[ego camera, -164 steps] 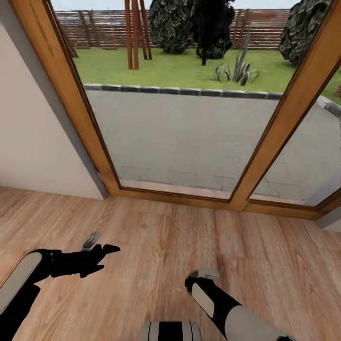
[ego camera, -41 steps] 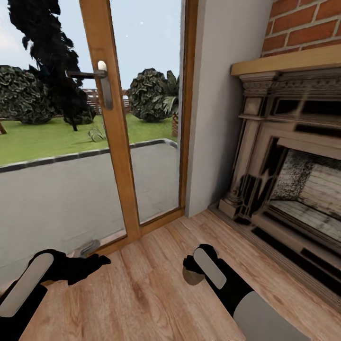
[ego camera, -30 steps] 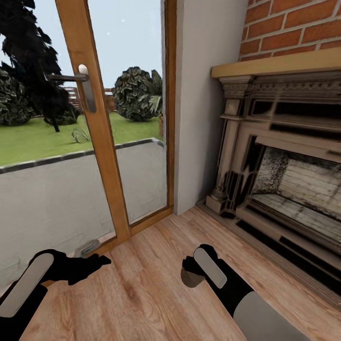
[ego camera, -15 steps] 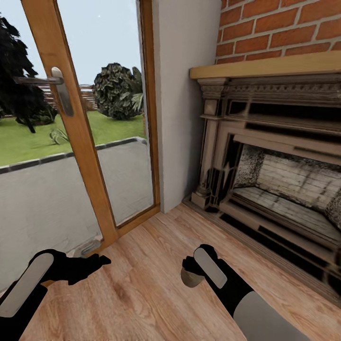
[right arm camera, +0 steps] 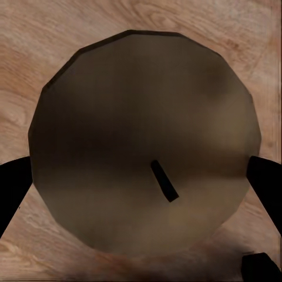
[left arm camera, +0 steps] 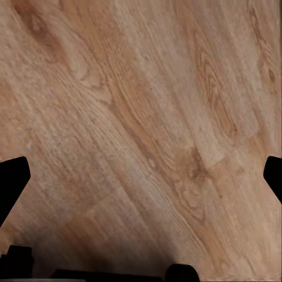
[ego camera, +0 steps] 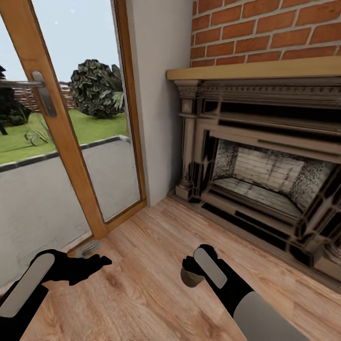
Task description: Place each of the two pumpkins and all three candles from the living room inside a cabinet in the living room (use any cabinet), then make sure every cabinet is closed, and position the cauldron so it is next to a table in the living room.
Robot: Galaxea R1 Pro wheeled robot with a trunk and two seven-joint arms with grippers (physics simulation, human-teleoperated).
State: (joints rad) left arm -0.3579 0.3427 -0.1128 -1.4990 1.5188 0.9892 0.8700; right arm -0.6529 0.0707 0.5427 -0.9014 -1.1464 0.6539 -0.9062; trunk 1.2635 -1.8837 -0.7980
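A stubby candle (right arm camera: 141, 117) with a dark wick faces the right wrist camera, dim and brownish in shadow, and my right gripper (right arm camera: 141, 185) is shut on it, a black finger on each side. The head view has the same candle (ego camera: 189, 278) under the right wrist, held above the wooden floor. My left gripper (ego camera: 97, 262) hangs open over bare floorboards; its fingers (left arm camera: 12, 182) stand wide apart at the edges of the left wrist view with nothing between them. The pumpkins, the cabinet and the cauldron are out of view.
An ornate dark fireplace (ego camera: 265, 161) with a wooden mantel (ego camera: 255, 68) and red brick above fills the right side. A glazed wood-framed door (ego camera: 71, 156) with a metal handle (ego camera: 42, 92) is at left, a plain wall pier between them. Wooden floor (ego camera: 156, 265) lies ahead.
The camera has swung to the right: the door has slid left and the fireplace has come into fuller view. Both arms keep their pose, and the candle stays in the right gripper.
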